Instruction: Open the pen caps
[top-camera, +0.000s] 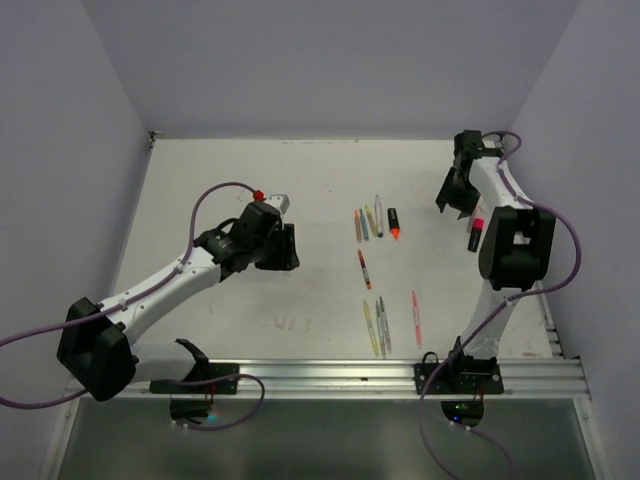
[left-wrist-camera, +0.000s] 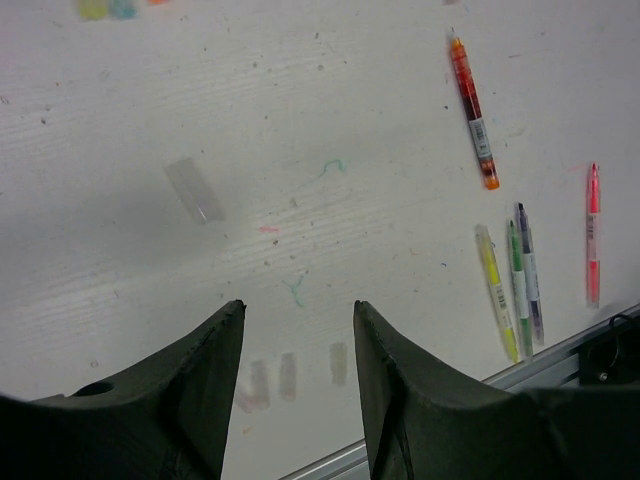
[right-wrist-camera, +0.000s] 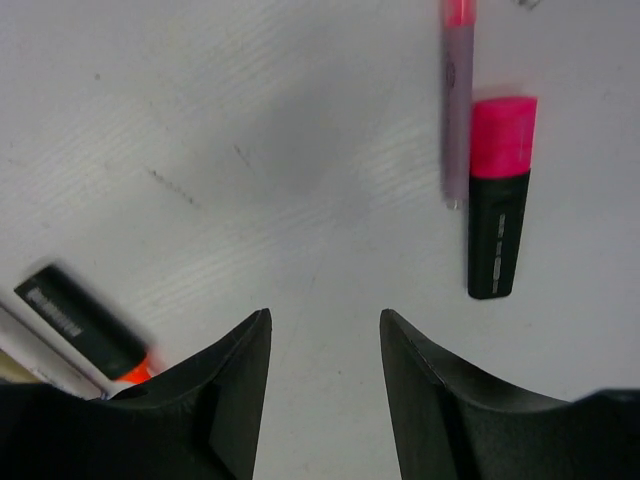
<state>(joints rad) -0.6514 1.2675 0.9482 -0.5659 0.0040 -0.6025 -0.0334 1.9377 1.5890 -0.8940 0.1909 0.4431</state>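
Observation:
Pens lie on the white table (top-camera: 250, 180). A black highlighter with a bare orange tip (top-camera: 396, 232) lies beside several slim pens (top-camera: 367, 222). A red pen (top-camera: 364, 268), a second group of slim pens (top-camera: 378, 326) and a pink pen (top-camera: 416, 316) lie nearer the front. A black highlighter with a pink cap (right-wrist-camera: 503, 135) lies beside a slim pink pen (right-wrist-camera: 457, 100). My right gripper (right-wrist-camera: 325, 315) is open and empty, above bare table between the two highlighters. My left gripper (left-wrist-camera: 298, 310) is open and empty, left of the pens.
A metal rail (top-camera: 350, 375) runs along the front edge. Pale walls close the back and sides. Faint ink marks (left-wrist-camera: 290, 375) stain the table under the left gripper. The right arm's body (top-camera: 515, 245) stands over the table's right side.

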